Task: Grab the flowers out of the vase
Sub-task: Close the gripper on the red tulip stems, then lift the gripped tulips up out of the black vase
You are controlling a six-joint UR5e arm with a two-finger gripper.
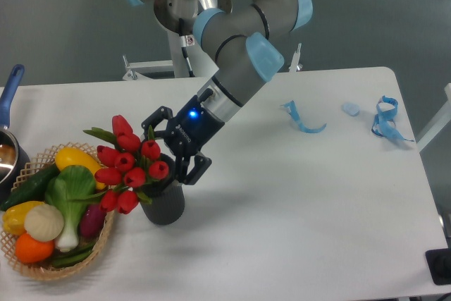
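Note:
The flowers [127, 163], red tulip buds with green leaves, lean left out of the dark grey ribbed vase [165, 201] at the table's front left. My gripper [161, 151] is open and tilted down to the left. One finger reaches behind the upper buds and the other hangs by the vase's right rim. The buds nearest the vase mouth sit between the jaws. The stems are hidden inside the vase.
A wicker basket [99, 244] of vegetables stands left of the vase. A pot with a blue handle [10, 93] sits at the left edge. Blue ribbon scraps [303, 119] and a blue strap [386, 118] lie far right on the white table.

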